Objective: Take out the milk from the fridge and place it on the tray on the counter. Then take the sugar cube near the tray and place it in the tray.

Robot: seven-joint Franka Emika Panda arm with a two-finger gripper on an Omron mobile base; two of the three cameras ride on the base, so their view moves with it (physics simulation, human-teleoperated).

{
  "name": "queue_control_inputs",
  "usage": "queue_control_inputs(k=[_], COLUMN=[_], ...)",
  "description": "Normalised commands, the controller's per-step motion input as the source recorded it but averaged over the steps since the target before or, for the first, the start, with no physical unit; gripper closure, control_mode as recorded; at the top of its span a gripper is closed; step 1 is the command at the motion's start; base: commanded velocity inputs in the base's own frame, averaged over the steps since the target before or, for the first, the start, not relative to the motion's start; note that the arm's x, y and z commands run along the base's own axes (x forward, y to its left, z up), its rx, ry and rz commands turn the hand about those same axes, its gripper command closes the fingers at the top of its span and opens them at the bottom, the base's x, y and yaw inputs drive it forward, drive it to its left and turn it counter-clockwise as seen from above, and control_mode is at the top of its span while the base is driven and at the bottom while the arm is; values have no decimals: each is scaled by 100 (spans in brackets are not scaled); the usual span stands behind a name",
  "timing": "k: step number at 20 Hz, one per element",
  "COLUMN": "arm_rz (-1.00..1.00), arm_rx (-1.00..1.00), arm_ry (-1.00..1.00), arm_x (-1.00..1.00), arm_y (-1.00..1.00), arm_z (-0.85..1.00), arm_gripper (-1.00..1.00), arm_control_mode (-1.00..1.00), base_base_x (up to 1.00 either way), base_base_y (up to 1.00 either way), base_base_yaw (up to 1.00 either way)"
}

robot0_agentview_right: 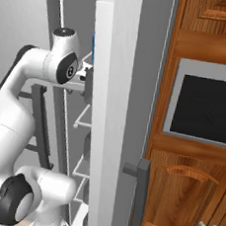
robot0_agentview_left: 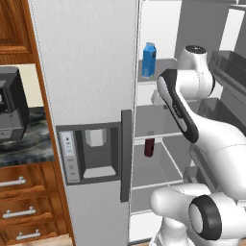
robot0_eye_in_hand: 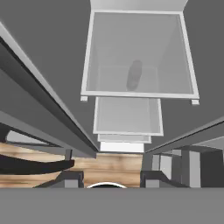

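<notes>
The milk (robot0_agentview_left: 150, 60), a blue gable-top carton, stands upright on an upper shelf inside the open right half of the fridge (robot0_agentview_left: 86, 72). A thin blue strip of it, the milk (robot0_agentview_right: 93, 48), peeks past the door edge. My arm reaches into the fridge, with the wrist (robot0_agentview_left: 159, 97) just below and to the right of the carton. The hand looks straight down through the glass shelves. My gripper (robot0_eye_in_hand: 109, 179) has its fingertips (robot0_eye_in_hand: 70, 178) spread apart with nothing between them. The black marble counter (robot0_agentview_left: 24, 149) lies left of the fridge. The tray and the sugar cube are out of view.
A dark red bottle (robot0_agentview_left: 149, 148) stands on a lower shelf, under the hand. The open fridge door (robot0_agentview_left: 230, 67) with bins is to the right. A dark appliance (robot0_agentview_left: 9, 105) sits on the counter above wooden drawers (robot0_agentview_left: 29, 202). A wall oven (robot0_agentview_right: 210, 104) flanks the fridge.
</notes>
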Motion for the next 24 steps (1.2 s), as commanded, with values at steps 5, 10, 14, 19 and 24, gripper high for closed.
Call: queue_control_inputs(k=[5, 10, 14, 19, 24], arm_rz=[0, 0, 0, 0, 0], arm_rx=[-1, -1, 0, 0, 0], arm_ry=[-7, -25, -21, -16, -9], arm_x=[-13, -39, -25, -9, 0], arm_y=[0, 2, 0, 0, 0], arm_z=[0, 3, 18, 36, 41], arm_gripper=[-100, -100, -100, -100, -100], arm_control_mode=[-100, -100, -100, -100, -100], base_base_x=[0, 0, 0, 0, 0], base_base_y=[0, 0, 0, 0, 0], base_base_yaw=[0, 0, 0, 0, 0])
